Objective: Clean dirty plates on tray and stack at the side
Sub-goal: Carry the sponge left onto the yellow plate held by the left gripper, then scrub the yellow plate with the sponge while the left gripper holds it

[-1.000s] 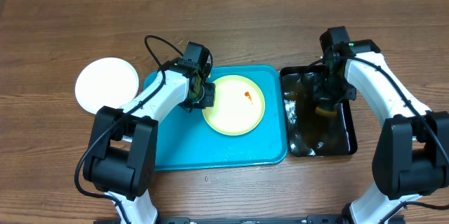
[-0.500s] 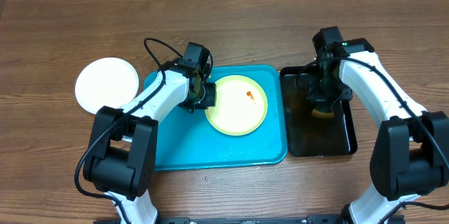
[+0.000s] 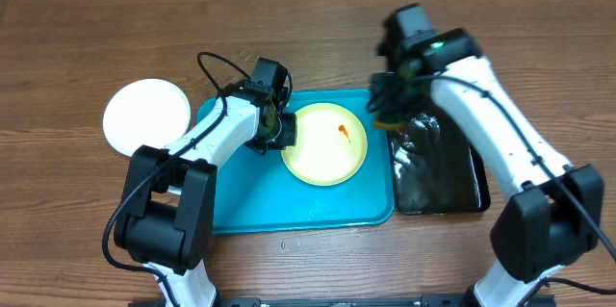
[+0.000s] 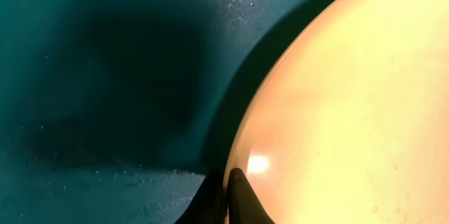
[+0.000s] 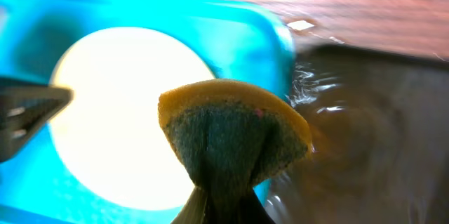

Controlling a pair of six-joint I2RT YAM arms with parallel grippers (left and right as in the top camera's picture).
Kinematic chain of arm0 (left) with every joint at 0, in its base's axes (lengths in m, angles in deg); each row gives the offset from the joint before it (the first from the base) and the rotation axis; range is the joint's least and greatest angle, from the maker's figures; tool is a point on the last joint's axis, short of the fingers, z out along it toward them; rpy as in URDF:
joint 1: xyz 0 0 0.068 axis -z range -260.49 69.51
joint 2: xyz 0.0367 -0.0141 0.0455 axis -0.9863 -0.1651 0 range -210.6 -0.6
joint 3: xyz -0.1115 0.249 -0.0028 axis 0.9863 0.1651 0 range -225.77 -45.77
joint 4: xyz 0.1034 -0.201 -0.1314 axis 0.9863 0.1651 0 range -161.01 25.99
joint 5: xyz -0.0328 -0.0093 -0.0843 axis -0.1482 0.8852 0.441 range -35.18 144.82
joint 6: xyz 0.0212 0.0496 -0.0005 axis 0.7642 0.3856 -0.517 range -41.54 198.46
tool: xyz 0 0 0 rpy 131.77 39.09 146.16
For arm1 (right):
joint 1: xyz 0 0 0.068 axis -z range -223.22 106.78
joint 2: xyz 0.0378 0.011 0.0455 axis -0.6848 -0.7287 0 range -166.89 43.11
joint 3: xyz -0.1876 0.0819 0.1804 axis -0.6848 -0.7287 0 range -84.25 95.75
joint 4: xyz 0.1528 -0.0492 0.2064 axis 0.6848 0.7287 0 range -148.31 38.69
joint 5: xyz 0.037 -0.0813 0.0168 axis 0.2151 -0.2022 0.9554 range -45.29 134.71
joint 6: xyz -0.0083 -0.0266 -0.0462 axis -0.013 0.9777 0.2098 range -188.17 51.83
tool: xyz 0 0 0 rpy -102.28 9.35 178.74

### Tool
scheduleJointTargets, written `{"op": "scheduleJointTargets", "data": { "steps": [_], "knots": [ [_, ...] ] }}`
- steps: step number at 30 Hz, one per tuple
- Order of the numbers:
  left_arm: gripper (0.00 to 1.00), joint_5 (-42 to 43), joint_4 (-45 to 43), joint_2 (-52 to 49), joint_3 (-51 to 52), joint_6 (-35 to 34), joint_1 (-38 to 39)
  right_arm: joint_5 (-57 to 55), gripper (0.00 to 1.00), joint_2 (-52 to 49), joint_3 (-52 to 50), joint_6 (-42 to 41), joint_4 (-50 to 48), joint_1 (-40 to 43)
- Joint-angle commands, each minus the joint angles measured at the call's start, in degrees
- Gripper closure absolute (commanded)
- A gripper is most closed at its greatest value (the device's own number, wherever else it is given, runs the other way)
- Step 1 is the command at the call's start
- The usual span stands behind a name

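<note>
Brown wood counter (image 3: 289,18) from overhead: the right tool (image 3: 385,119) has left the black tray (image 3: 452,182) and now hangs over the upper right corner of the turquoise tray (image 3: 289,201). Centre frame, the yellow plate (image 3: 322,148) lies in that tray, an orange smear (image 3: 341,132) near its top. Left wrist: the left tool (image 4: 226,196) pinches the plate's rim. Right wrist: the right tool is clenched on a sponge (image 5: 231,126).

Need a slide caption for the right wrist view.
Right gripper pinches a yellow sponge over the turquoise tray's rim, pale yellow plate behind, black tray at right.
</note>
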Motion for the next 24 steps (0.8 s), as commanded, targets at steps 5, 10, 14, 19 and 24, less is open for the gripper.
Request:
{"op": "scheduleJointTargets", "data": {
  "steps": [5,10,14,19,24],
  "knots": [
    [0.95,0.2,0.2,0.9,-0.2,-1.2,0.1,-9.2,0.96,-2.5,-0.7,0.1,-4.3,-9.2],
    [0.94,0.2,0.2,0.9,-0.2,-1.2,0.1,-17.1,0.96,-7.5,-1.5,0.1,-6.5,-12.0],
    [0.94,0.2,0.2,0.9,-0.2,-1.2,0.1,-19.9,0.96,-11.6,-1.6,0.1,-8.3,-12.5],
    [0.93,0.2,0.2,0.9,-0.2,-1.2,0.1,-19.9,0.95,-15.3,-1.6,0.1,-9.2,-12.5],
    [0.9,0.2,0.2,0.9,-0.2,-1.2,0.1,-19.8,0.81,-17.0,-1.8,-0.1,-9.2,-12.5]
  ]
}}
